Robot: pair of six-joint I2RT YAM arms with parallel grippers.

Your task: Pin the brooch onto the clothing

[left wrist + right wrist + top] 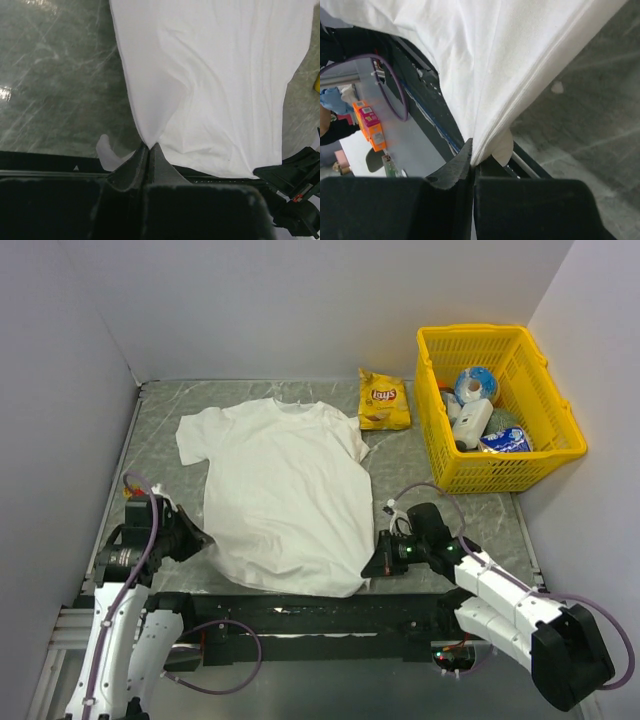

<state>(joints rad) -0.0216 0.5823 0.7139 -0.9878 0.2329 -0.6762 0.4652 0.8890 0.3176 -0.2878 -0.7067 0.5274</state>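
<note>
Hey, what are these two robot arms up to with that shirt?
Both arms are holding a white T-shirt that lies spread on the table. The left gripper is shut on its near left hem corner, the right gripper on its near right one. The job is pinning a brooch on, but no brooch shows anywhere yet.

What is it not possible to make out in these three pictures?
Brooch: seen in no view; hidden or too small.
T-shirt near corners: top view, covered by the shut left gripper and right gripper.
Yellow basket contents: top view, too small to name.
T-shirt's sleeves: wrist views, cut off by edges.
</note>
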